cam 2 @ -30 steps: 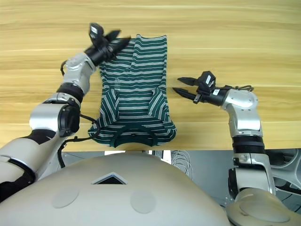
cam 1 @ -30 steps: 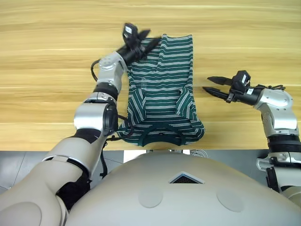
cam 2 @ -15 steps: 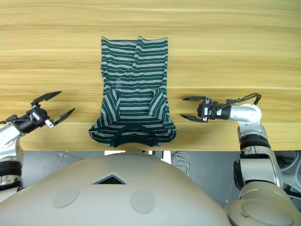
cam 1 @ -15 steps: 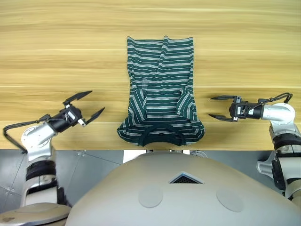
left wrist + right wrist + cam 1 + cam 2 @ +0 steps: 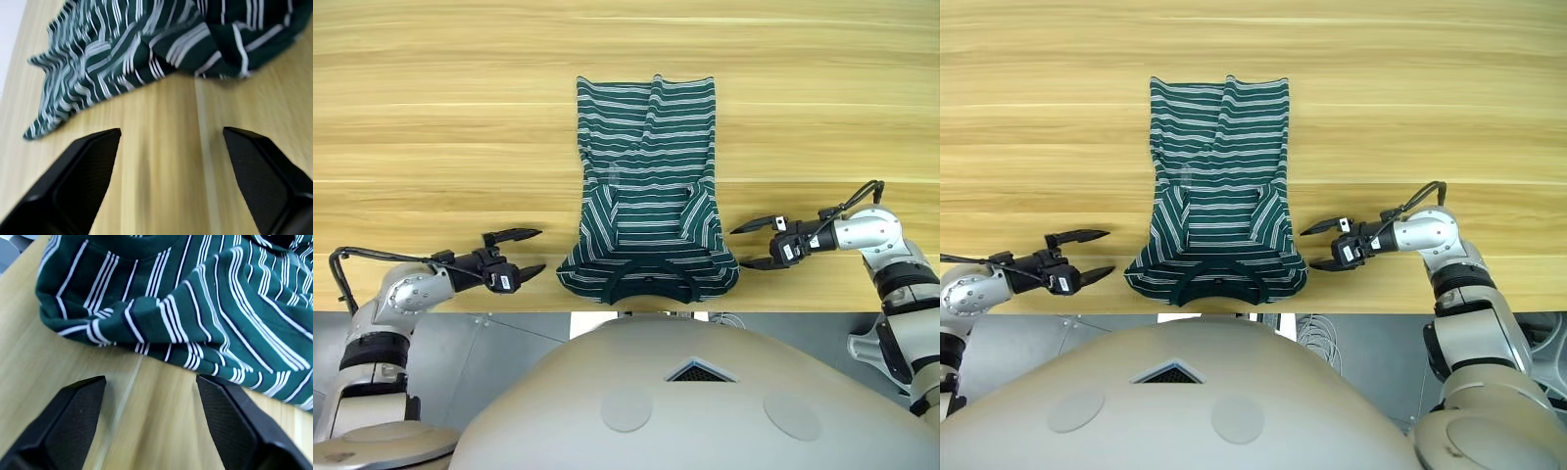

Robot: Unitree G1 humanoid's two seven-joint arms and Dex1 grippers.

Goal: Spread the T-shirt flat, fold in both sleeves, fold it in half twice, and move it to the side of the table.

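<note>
1. T-shirt (image 5: 648, 186): one dark green fabric garment with white stripes is counted. It is laid lengthwise on the middle of the table, with the collar at the near edge and both sleeves folded in over the body.
2. One light wooden plank table (image 5: 431, 117) is seen, and the shirt is borne by it.
3. Two black two-fingered grippers are counted. The left gripper (image 5: 541, 250) is held spread wide over bare wood, near the shirt's near left corner and apart from the cloth.
4. The right gripper (image 5: 737, 247) is likewise spread wide, close beside the near right corner.
</note>
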